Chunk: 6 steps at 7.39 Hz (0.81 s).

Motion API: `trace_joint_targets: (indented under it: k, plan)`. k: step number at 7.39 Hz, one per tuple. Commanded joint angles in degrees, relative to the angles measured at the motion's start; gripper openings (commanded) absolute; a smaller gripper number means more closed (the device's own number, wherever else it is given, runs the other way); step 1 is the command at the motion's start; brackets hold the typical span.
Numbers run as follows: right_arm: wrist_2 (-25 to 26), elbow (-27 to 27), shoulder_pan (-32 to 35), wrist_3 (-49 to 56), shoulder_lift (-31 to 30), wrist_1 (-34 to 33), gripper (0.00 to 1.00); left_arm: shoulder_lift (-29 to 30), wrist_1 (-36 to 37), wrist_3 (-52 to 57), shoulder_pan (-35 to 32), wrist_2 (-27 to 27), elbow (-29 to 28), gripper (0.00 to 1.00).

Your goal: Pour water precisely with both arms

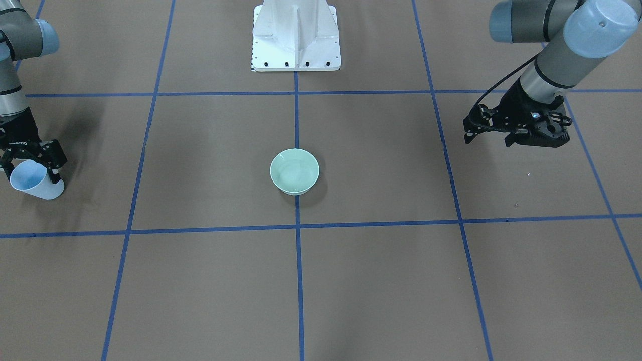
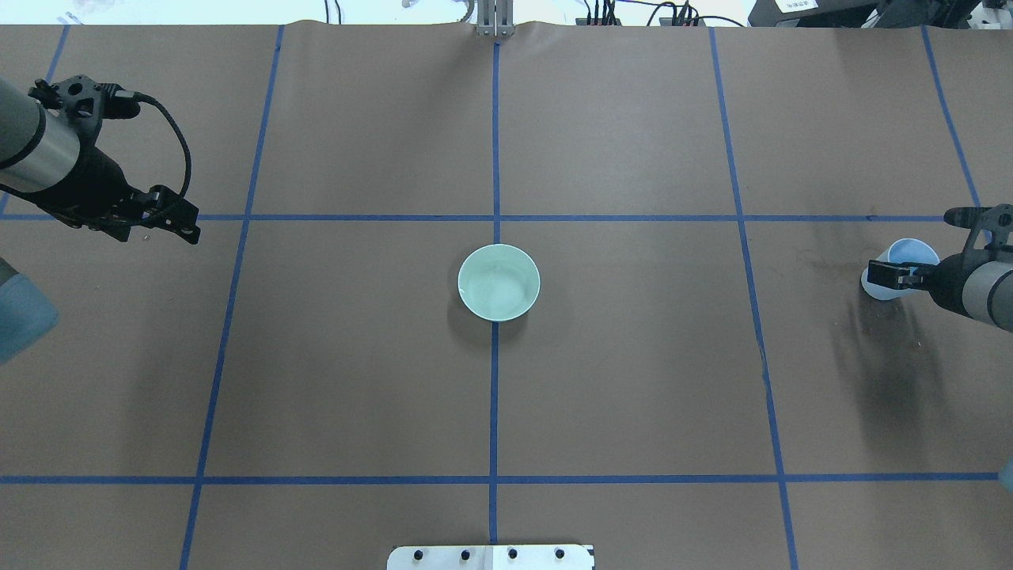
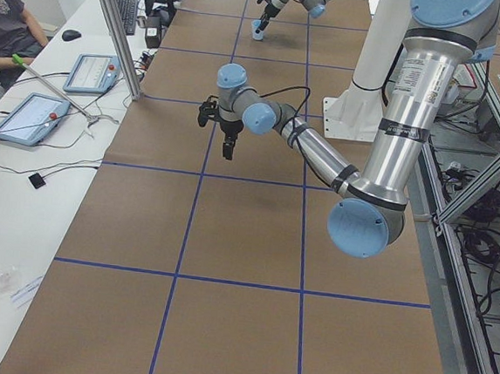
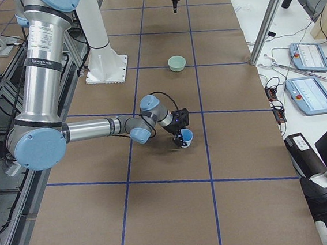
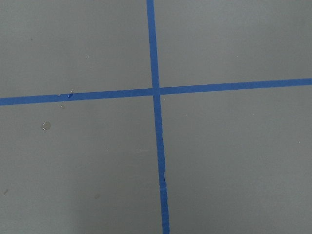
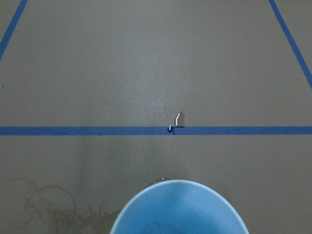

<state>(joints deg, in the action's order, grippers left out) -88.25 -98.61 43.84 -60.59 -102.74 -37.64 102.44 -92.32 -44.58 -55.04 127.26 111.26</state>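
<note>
The left silver-grey tubular arm point(image 1: 554, 67) and the right silver-grey tubular arm point(image 1: 10, 95) are alike: round metal tubes, pale blue rounded joint caps, thin black rings, a white printed label on the thick tube. A thin black cable point(image 1: 506, 76) loops to the left black open-frame gripper point(image 1: 487, 134); the right black open-frame gripper point(image 1: 31, 170) bears small white lettering. The white flared pedestal point(image 1: 296, 40) has black screws along its flange.

A brown surface point(image 2: 633, 380) carries a grid of blue tape lines point(image 2: 494, 396). A white bolted pedestal point(image 1: 296, 37) stands at 1 edge. A dark smudge point(image 2: 890, 348) marks the brown. On a white side desk point(image 3: 11, 219) lie 2 tablets point(image 3: 92, 73), near a seated person point(image 3: 6, 17).
</note>
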Motion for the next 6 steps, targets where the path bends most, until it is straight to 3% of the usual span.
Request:
trace_joint_targets:
  k: [1,4,5,6]
  plan:
    - [0.2,-2.4,0.1,0.3,-2.1,-0.1,0.99,0.1,0.0,-0.6,0.0,0.0,0.3,1.0]
    - [-0.8,-5.1,1.9,1.0,-3.7,-0.1,0.99,4.6,0.5,-7.8,5.0,-0.5,-0.9,1.0]
    - [-3.4,-5.8,5.1,1.2,-3.6,-0.7,0.99,8.2,0.5,-12.3,7.9,-3.0,-2.3,1.0]
    - [-10.7,-5.8,10.9,4.2,-3.1,-0.8,0.99,11.6,0.6,-16.3,10.7,-5.3,-3.8,1.0]
